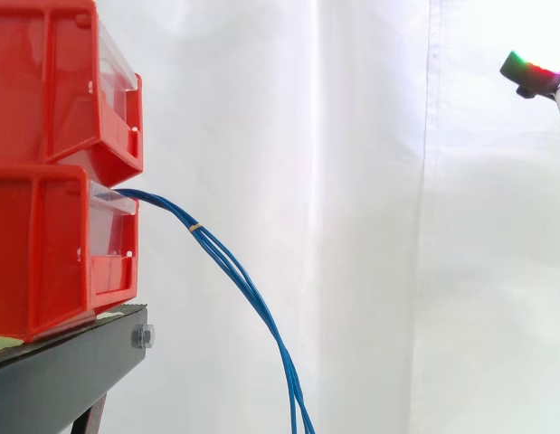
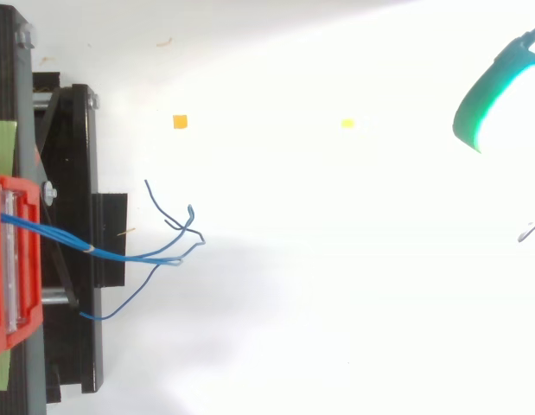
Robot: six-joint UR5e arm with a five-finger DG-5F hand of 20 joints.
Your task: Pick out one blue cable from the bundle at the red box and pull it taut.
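Note:
A bundle of thin blue cables [image 1: 227, 262] comes out of the lower red bin [image 1: 53, 258] and sags down to the right, past the bottom of the side view. A small pale band ties them near the bin. From above, the blue cables [image 2: 120, 255] leave the red bin [image 2: 1, 259] and fan out into loose, bent ends on the floor. My hand [image 1: 533, 72] hangs high at the far right, well away from the cables and touching nothing. In the top view, the hand [image 2: 485, 97] glows green at the upper right edge.
A second red bin [image 1: 62, 81] is stacked on the lower one, both on a black stand [image 1: 67, 371]. A white curtain hangs behind. An orange marker [image 2: 180, 122] and a yellow marker [image 2: 347, 124] lie on the white floor between stand and hand.

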